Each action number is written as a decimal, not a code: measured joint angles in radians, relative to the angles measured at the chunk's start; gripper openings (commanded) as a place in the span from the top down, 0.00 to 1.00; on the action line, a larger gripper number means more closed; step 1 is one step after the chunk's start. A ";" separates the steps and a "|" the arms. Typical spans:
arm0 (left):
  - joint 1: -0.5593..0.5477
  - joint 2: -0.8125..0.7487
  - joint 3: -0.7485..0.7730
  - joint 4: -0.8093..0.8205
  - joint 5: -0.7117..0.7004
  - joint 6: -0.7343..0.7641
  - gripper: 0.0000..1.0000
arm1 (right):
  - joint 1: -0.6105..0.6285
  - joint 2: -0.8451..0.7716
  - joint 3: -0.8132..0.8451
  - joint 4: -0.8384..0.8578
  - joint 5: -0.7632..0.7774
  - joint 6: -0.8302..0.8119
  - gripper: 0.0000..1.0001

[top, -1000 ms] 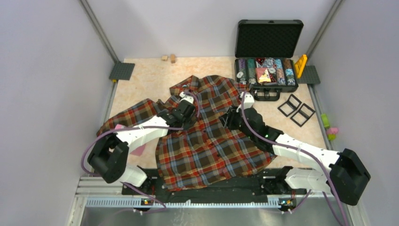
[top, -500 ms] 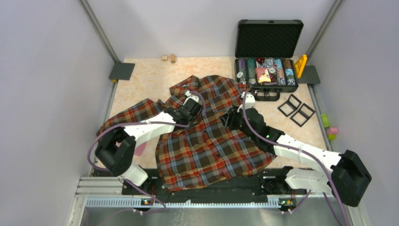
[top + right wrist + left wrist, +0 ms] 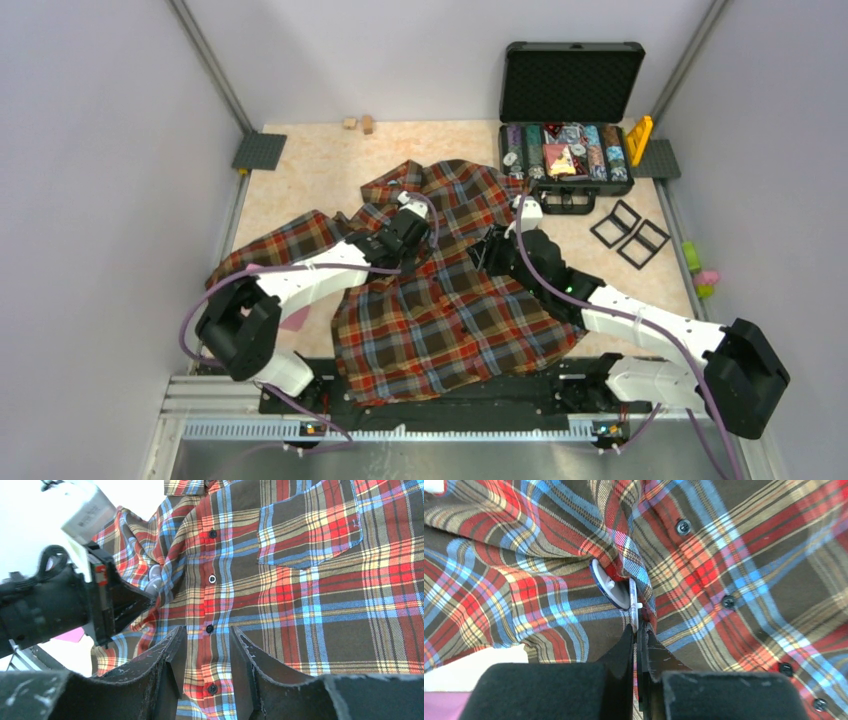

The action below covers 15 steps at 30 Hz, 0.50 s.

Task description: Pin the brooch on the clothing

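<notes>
At shirt [image 3: 744, 555] fold, left gripper [image 3: 638, 629] clamped on brooch [image 3: 610, 584].

A red, brown, blue and yellow plaid shirt [image 3: 300, 605] fills the view, its chest pocket [image 3: 310, 530] at 1 o'clock. The right gripper [image 3: 207, 632] gapes at 6 o'clock, straddling the button placket [image 3: 212, 579]. At 9 o'clock the left gripper [image 3: 145, 599] touches a small pale pinkish brooch [image 3: 154, 576].

A black case [image 3: 572, 90] stands open at my one o'clock on the desk [image 3: 300, 180], its lid upright and its tray full of small colourful pieces. A yellow piece [image 3: 639, 140] leans beside its right end, next to a grey pad [image 3: 657, 160]. Two black square frames [image 3: 629, 233] lie at three o'clock. Two wooden blocks [image 3: 359, 123] sit at eleven, a second grey pad [image 3: 259, 151] at ten, and a pink scrap [image 3: 295, 319] at eight.
</notes>
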 measured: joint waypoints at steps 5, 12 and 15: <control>0.000 -0.097 -0.045 0.077 0.056 0.001 1.00 | 0.000 0.001 0.000 0.000 -0.001 0.009 0.61; 0.001 -0.183 -0.116 0.159 0.148 0.005 1.00 | -0.003 0.019 -0.004 0.005 -0.011 0.019 0.61; 0.007 -0.210 -0.137 0.175 0.193 0.005 1.00 | -0.004 0.034 -0.020 0.019 -0.021 0.019 0.60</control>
